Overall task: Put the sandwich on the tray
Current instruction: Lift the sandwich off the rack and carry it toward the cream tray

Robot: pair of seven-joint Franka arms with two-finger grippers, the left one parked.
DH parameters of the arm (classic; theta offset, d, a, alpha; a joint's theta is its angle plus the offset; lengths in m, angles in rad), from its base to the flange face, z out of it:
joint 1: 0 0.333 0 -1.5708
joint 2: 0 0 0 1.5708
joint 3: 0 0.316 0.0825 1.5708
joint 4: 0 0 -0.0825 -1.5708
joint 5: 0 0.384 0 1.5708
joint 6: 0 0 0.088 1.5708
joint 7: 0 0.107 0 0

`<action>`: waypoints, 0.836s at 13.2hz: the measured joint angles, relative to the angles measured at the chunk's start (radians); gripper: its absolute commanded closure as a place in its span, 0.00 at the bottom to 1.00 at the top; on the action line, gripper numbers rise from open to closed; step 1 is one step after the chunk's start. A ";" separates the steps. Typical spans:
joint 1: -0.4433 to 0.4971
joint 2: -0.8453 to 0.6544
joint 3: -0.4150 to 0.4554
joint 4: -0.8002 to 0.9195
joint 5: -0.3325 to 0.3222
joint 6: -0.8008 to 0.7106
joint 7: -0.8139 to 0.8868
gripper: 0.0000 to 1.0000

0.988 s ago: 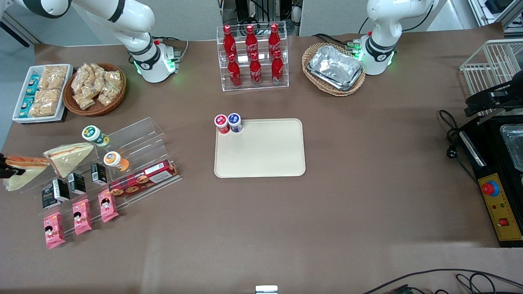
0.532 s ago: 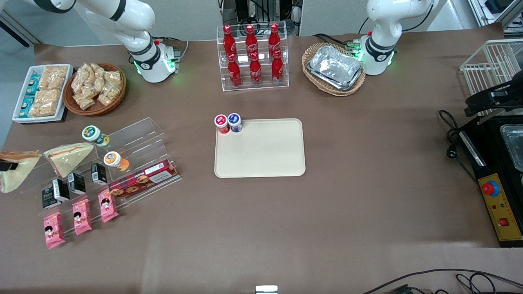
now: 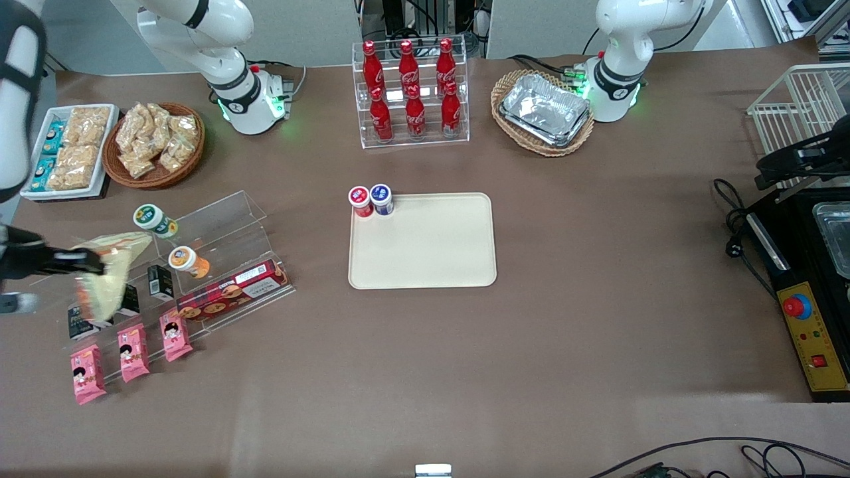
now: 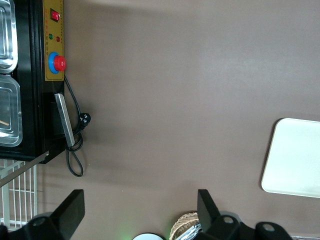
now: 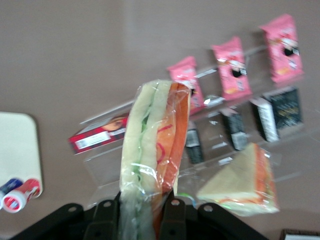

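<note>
1. The sandwich is a clear-wrapped triangular wedge. In the right wrist view it shows pale bread layers, a thin green streak, and a broad orange-red filling edge under crinkled film.

2. The gripper is clenched on the sandwich. Its two dark fingers press the wrapper from both sides at the wedge's wide end, and the point juts away from the wrist.

3. In the front view the gripper holds the sandwich in the air over the clear acrylic display stand, at the working arm's end of the table. The wedge looks blurred and pale yellow there, and it hangs with its tip toward 6 o'clock.

4. A second wedge with a paler, thinner filling stripe lies on the stand. In the front view it sits just at 1 o'clock from the held sandwich and partly under it.

5. The tray is a flat cream-beige rectangle with rounded corners. It lies at 3 o'clock from the sandwich and well apart from it.

6. A red-capped cup and a blue-capped cup stand at the tray's 10 o'clock corner.

7. Pink snack packs, small black cartons and a red biscuit box sit on the stand's lower steps, under the held wedge.
</note>
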 measured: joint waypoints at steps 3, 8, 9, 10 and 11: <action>0.003 -0.017 0.116 0.000 -0.003 -0.008 -0.104 0.72; 0.007 -0.017 0.322 0.000 -0.007 -0.009 -0.224 0.72; 0.012 -0.017 0.364 -0.001 -0.013 -0.009 -0.229 0.72; 0.023 -0.017 0.400 -0.001 -0.019 -0.009 -0.233 0.72; 0.043 -0.017 0.425 -0.002 -0.023 -0.009 -0.236 0.72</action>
